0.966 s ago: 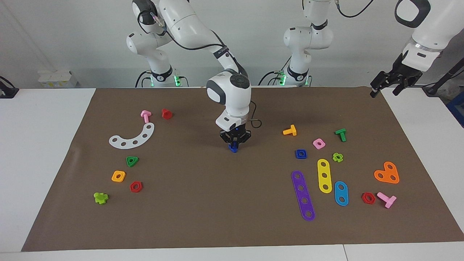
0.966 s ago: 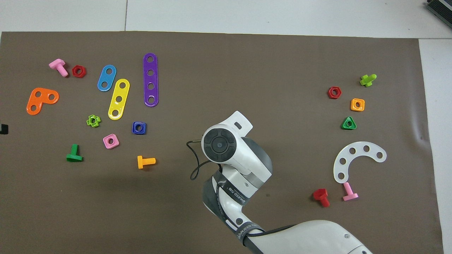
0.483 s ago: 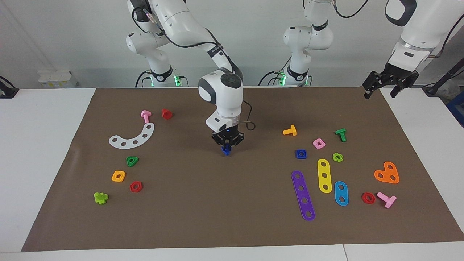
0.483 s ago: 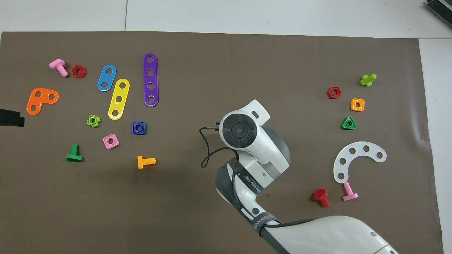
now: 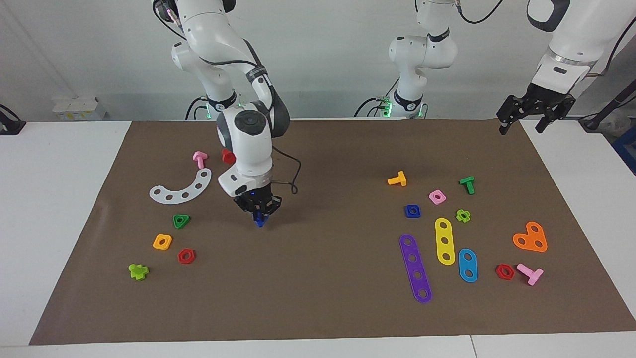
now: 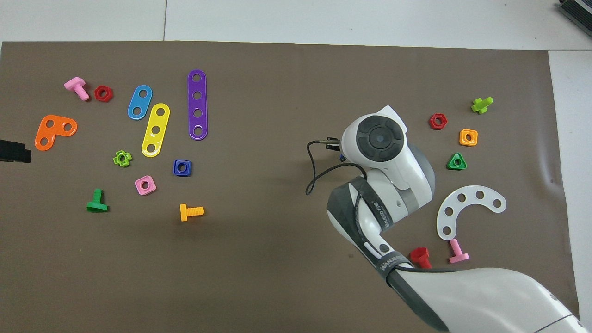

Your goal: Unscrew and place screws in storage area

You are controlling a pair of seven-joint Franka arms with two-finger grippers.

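My right gripper (image 5: 258, 213) is shut on the dark-blue screw (image 5: 259, 221) and holds it point-down just over the brown mat, beside the storage area (image 5: 144, 214) toward the table's middle. That area holds the white arc strip (image 5: 181, 187), green triangle nut (image 5: 181, 221), orange square nut (image 5: 162, 241) and red hexagon nut (image 5: 186, 256). In the overhead view the right arm's wrist (image 6: 381, 138) hides the gripper and the screw. My left gripper (image 5: 534, 112) is open and empty, raised over the mat's corner at the left arm's end.
Pink (image 5: 199, 159), red (image 5: 228, 156) and lime (image 5: 137, 271) bolts lie around the storage area. Toward the left arm's end lie the blue square nut (image 5: 412, 211), purple (image 5: 415, 268), yellow (image 5: 444, 240) and blue (image 5: 467, 265) strips, an orange plate (image 5: 530, 237) and other bolts and nuts.
My right gripper has carried the blue screw from over the middle of the mat toward the right arm's end, close to the green triangle nut. The left gripper has shifted slightly.
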